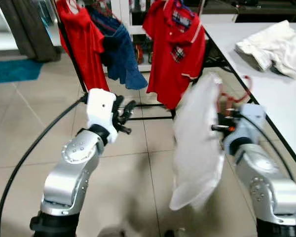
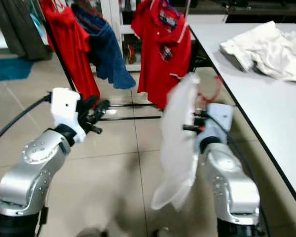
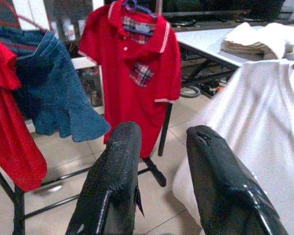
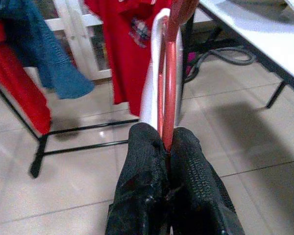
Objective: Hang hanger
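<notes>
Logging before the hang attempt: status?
Right claw shut on red wire hanger carrying white garment. Left claw open, empty. Black clothes rack ahead, red polo shirt hanging there.

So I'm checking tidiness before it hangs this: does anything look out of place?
Yes: a crumpled white garment lies heaped on the table, unfolded. The right gripper holds the red hanger with its white garment normally.

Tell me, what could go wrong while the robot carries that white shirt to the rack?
The right gripper pinches only the thin red hanger, so it could twist or slip out of the jaws. The white shirt hangs low and swings, so it might slide off onto the floor. The rack already holds a red polo and other clothes, so the hanger could snag on them.
</notes>
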